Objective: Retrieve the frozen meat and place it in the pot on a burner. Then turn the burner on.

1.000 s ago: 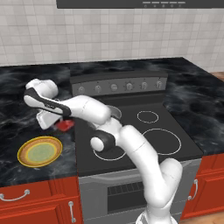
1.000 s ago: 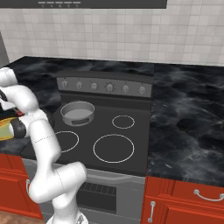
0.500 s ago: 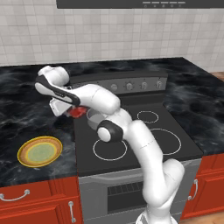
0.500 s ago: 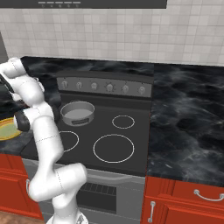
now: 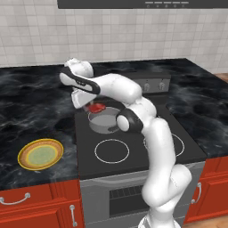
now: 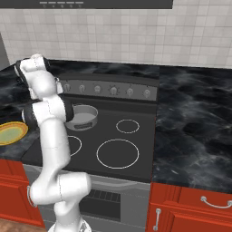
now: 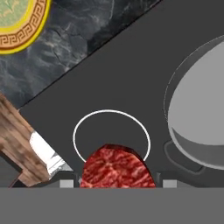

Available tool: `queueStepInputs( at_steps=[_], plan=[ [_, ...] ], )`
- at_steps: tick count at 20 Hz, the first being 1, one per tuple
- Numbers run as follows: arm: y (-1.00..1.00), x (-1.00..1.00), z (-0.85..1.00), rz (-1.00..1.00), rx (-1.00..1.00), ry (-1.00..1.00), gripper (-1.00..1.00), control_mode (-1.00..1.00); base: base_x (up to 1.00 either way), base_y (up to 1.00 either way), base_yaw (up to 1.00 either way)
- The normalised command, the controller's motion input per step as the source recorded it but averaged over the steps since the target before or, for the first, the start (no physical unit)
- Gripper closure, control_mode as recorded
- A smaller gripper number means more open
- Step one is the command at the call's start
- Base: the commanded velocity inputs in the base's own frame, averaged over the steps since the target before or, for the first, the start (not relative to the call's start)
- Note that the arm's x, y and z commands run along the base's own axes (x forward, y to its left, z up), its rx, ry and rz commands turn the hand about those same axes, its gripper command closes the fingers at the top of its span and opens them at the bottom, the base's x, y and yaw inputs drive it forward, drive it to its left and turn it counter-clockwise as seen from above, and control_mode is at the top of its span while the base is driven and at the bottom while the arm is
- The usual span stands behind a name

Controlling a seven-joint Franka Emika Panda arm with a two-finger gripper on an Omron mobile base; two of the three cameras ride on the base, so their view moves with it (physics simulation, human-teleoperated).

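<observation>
Frozen meat (image 7: 117, 167), lumpy and marbled bright red with darker patches, clamped between the two dark finger tips of the gripper (image 7: 117, 181) at 6 o'clock of the hand view; jaws narrowed onto it from either side. Seen from the left base view as a small red chunk (image 5: 96, 107) hanging over the far rim of the pot (image 5: 106, 120), just above the pale inside. Low, round, grey metal, that pot, smooth-walled, with a short dark handle; in the hand view a curved grey wall (image 7: 199, 109) at 3 o'clock of the meat. Directly behind the meat in the hand view, a thin white ring (image 7: 111, 133) on flat black glass of the cooktop (image 7: 131, 70). At 11 o'clock, glossy dark marbled counter (image 7: 70, 39) and a round yellow-rimmed plate (image 7: 17, 22) with a patterned border. From the right base view, pot (image 6: 81, 117) at the back left of the cooktop, partly behind the white arm.
</observation>
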Motion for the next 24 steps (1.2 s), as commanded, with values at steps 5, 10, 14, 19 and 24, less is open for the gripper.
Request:
queueStepInputs(
  at_steps=[5,10,14,19,24],
  plan=[
    [-0.78,0.0,-0.09,-0.01,0.09,-0.04,1.0,-1.0,0.0,0.0,0.0],
    [-0.58,0.07,-0.06,0.0,0.02,0.0,1.0,-1.0,0.0,0.0,0.0],
    [-0.13,0.22,0.0,0.0,0.0,0.01,1.0,-1.0,0.0,0.0,0.0],
    [0.0,0.41,0.0,0.0,0.0,0.07,1.0,-1.0,0.0,0.0,0.0],
    [0.0,0.43,0.0,0.0,0.0,0.0,1.0,-1.0,0.0,0.0,0.0]
  ],
)
